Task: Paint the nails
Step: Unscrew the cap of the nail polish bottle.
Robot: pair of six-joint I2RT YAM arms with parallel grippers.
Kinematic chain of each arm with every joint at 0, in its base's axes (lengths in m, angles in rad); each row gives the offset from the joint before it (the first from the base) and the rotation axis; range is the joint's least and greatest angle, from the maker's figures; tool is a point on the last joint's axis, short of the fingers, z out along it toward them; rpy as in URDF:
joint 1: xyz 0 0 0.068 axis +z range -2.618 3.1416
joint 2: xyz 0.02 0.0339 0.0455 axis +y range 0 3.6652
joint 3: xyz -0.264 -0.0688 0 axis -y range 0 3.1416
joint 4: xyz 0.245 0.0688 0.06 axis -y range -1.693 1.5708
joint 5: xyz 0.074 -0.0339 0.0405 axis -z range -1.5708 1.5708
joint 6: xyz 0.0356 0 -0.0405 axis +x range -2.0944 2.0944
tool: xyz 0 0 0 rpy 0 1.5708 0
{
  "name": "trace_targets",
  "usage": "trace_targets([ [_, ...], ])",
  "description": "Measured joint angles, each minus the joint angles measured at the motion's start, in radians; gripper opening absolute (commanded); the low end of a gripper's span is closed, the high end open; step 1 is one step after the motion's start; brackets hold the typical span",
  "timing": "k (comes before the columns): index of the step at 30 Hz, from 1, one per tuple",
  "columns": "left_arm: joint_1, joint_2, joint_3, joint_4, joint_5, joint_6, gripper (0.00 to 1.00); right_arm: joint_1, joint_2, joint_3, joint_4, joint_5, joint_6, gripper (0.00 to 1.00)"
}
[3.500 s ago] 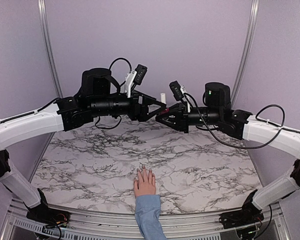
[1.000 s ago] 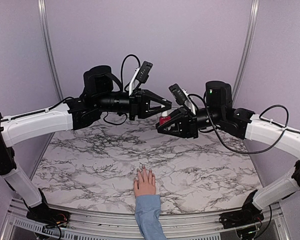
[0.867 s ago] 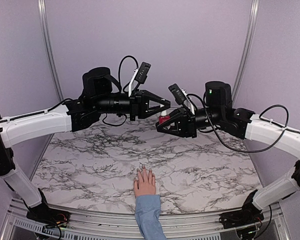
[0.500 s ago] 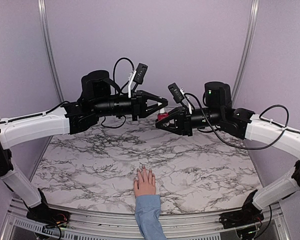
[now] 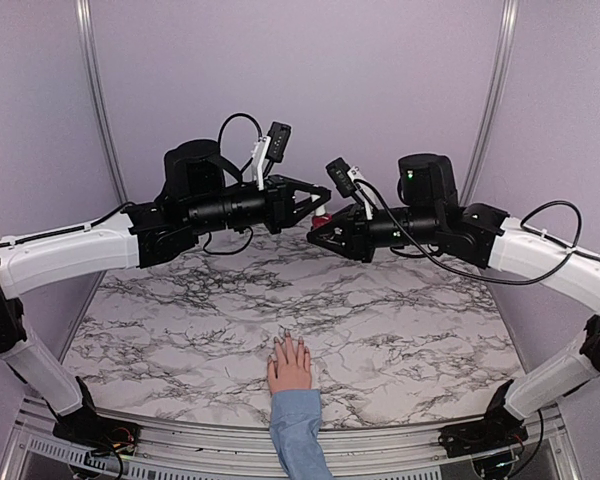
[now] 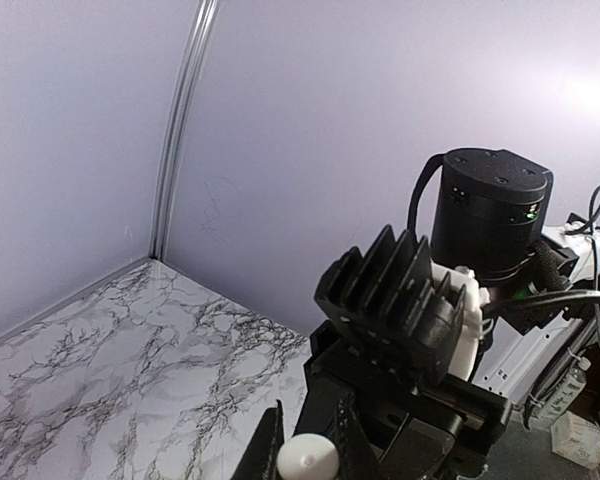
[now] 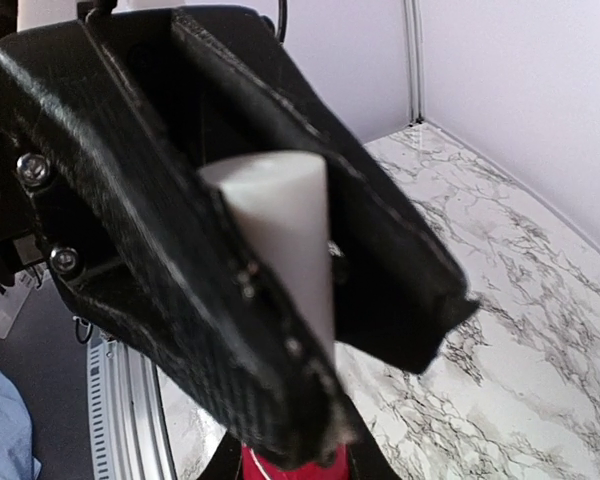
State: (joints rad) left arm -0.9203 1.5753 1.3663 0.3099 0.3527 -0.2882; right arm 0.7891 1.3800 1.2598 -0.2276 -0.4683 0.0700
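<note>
Polish bottle caught between both grippers, high over the table, with the nails far below.

The left gripper [image 5: 321,202] is clamped on the white cap [image 7: 280,235], and the right gripper [image 5: 313,232] looks closed round the red bottle [image 5: 321,220] beneath it. If the two pull out of line, I'd expect the bottle to twist loose or tip, spilling polish on the marble table [image 5: 180,310]. The nails [image 5: 288,343], too small to judge from here, are on the hand [image 5: 290,368] at the near edge, well apart from both grippers. Carrying polish down that far invites drips.
</note>
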Motion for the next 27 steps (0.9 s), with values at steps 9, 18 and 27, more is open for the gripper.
trace_targets([
  [9, -0.036, 0.005, 0.009, -0.013, -0.214, -0.013, 0.0, 0.014, 0.042, 0.08, -0.081, 0.137, -0.037, 0.0],
  [18, -0.075, 0.031, 0.053, -0.056, -0.394, -0.026, 0.0, 0.019, 0.068, 0.116, -0.111, 0.23, -0.094, 0.0],
  [27, -0.098, 0.047, 0.078, -0.079, -0.482, -0.048, 0.16, 0.021, 0.06, 0.11, -0.109, 0.268, -0.133, 0.0],
])
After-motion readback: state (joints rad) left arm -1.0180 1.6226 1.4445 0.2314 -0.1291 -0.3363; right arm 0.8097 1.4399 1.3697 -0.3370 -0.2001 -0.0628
